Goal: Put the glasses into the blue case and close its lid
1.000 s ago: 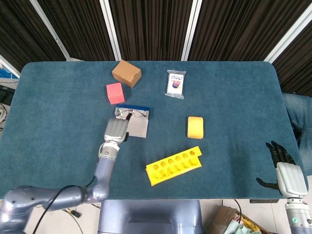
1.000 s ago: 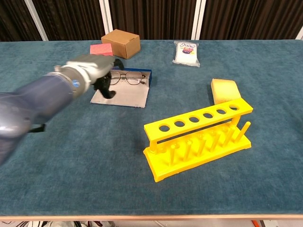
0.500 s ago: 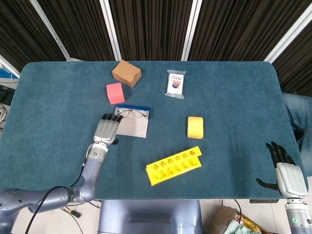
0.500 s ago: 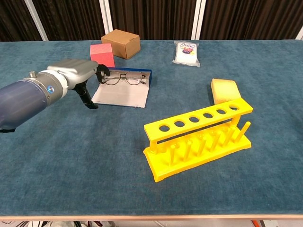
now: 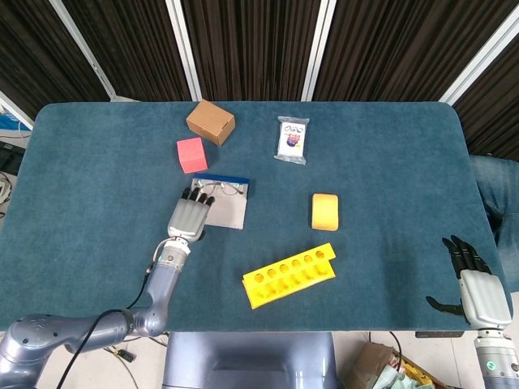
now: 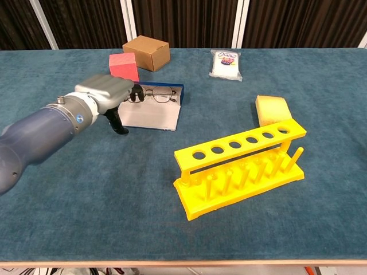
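Head view: the left hand (image 5: 187,217) lies palm down at the left end of the case (image 5: 220,203), its fingers (image 5: 195,195) stretched toward the far edge of the table (image 5: 89,203) and holding nothing. Their tips reach the left lens of the glasses (image 5: 219,189); whether they touch it cannot be told. The glasses rest in the blue half of the case, along its far side, and the grey lid lies flat toward the near edge. Past the case toward the far edge sit a pink cube (image 5: 191,154) and a brown box (image 5: 210,121), with a white packet (image 5: 292,140) further right. A sponge (image 5: 324,211) lies right of the case, and a yellow rack (image 5: 289,275) stands nearer the front edge. The right hand (image 5: 478,290) hangs off the table's right front corner, fingers spread — empty.

Chest view: the left hand (image 6: 108,93) covers the case's (image 6: 151,113) left end, thumb pointing down beside the lid. The glasses (image 6: 156,95) sit folded against the blue wall — lid open. The rack (image 6: 241,166) stands nearest the front edge, the sponge (image 6: 272,109) just behind it. The cube (image 6: 124,66), box (image 6: 146,52) and packet (image 6: 226,63) line the far edge.
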Action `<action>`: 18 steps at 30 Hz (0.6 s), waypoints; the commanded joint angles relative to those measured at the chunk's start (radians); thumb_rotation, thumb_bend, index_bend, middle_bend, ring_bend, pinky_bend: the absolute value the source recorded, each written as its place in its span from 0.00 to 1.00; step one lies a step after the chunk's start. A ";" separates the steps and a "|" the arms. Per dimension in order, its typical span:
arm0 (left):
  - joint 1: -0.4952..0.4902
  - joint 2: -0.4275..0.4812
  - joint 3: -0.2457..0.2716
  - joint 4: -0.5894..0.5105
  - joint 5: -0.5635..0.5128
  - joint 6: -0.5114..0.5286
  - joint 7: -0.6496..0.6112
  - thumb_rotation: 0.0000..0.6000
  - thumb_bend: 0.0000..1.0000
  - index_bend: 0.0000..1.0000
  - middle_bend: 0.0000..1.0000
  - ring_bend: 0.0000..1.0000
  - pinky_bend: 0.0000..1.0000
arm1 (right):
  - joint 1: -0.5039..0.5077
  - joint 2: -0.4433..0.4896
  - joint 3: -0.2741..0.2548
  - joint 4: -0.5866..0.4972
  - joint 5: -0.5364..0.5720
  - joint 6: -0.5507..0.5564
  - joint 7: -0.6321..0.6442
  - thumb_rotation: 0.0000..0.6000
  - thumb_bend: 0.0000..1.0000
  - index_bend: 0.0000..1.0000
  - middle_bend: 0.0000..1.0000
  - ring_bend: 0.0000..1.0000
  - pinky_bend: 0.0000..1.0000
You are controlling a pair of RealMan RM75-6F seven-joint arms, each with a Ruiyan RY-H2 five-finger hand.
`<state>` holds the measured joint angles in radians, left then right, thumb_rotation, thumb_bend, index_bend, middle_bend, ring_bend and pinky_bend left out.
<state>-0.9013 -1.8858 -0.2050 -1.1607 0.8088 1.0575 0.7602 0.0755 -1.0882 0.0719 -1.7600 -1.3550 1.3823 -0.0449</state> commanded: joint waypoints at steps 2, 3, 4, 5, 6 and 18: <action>-0.006 -0.017 -0.005 0.018 0.001 -0.004 0.014 1.00 0.19 0.23 0.23 0.08 0.10 | 0.000 0.000 0.001 0.000 0.002 0.000 0.001 1.00 0.00 0.00 0.00 0.00 0.18; -0.007 -0.019 -0.005 0.021 0.002 -0.005 0.015 1.00 0.19 0.23 0.22 0.08 0.10 | 0.000 0.000 0.001 0.000 0.002 -0.001 0.001 1.00 0.00 0.00 0.00 0.00 0.18; -0.007 -0.020 -0.006 0.023 0.003 -0.006 0.016 1.00 0.19 0.22 0.21 0.08 0.10 | 0.000 0.000 0.001 0.000 0.002 -0.001 0.001 1.00 0.00 0.00 0.00 0.00 0.18; -0.007 -0.022 -0.007 0.025 0.003 -0.007 0.016 1.00 0.19 0.22 0.19 0.08 0.10 | 0.001 0.001 0.001 0.000 0.003 -0.001 0.001 1.00 0.00 0.00 0.00 0.00 0.18; -0.007 -0.024 -0.008 0.028 0.004 -0.008 0.016 1.00 0.19 0.21 0.17 0.08 0.10 | 0.001 0.001 0.001 0.000 0.003 -0.002 0.002 1.00 0.00 0.00 0.00 0.00 0.18; -0.009 -0.041 -0.019 0.057 0.016 -0.020 0.017 1.00 0.19 0.18 0.17 0.07 0.10 | 0.002 0.002 0.001 -0.001 0.007 -0.006 0.003 1.00 0.00 0.00 0.00 0.00 0.18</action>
<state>-0.9099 -1.9260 -0.2241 -1.1040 0.8240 1.0384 0.7771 0.0776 -1.0863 0.0732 -1.7613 -1.3479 1.3763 -0.0419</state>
